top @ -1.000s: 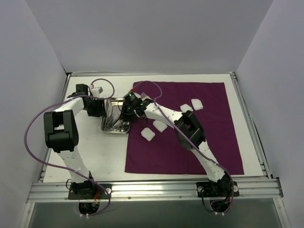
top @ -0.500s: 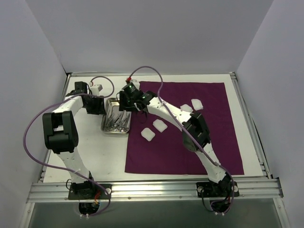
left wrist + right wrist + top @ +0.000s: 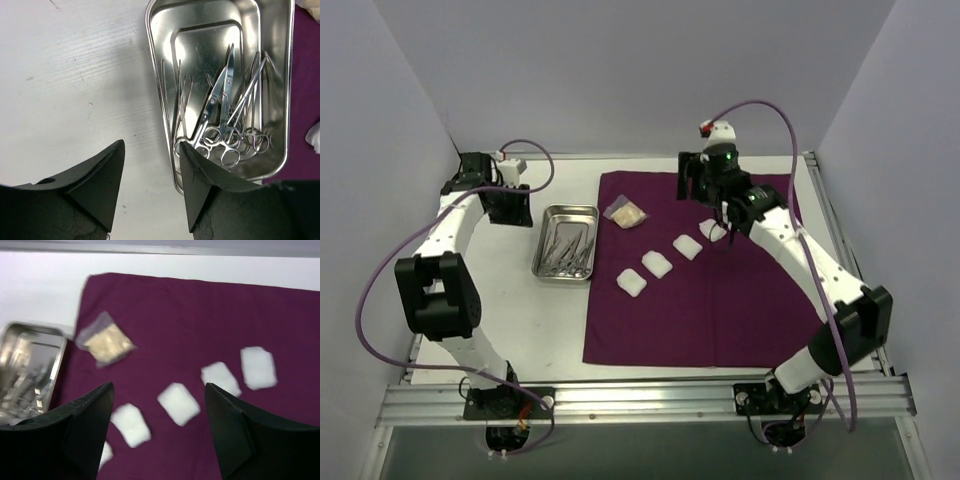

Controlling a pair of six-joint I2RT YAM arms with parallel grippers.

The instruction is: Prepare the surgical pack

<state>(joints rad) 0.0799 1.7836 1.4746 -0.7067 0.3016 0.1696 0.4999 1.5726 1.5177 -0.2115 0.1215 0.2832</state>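
Left gripper point(image 3: 151, 150) open, empty, over bare white desk point(image 3: 520, 320) just beside steel tray point(image 3: 566, 208). Instruments point(image 3: 225, 130) heaped inside it. Right gripper point(image 3: 158, 390) open, empty, above purple cloth point(image 3: 720, 310) and a diagonal row of gauze pads point(image 3: 656, 264). Pale walls on three sides. Right wrist view blurred, tray cut off there. A second ago the right arm reached over the tray; now a clear packet point(image 3: 625, 213) shows on the cloth's far-left corner.
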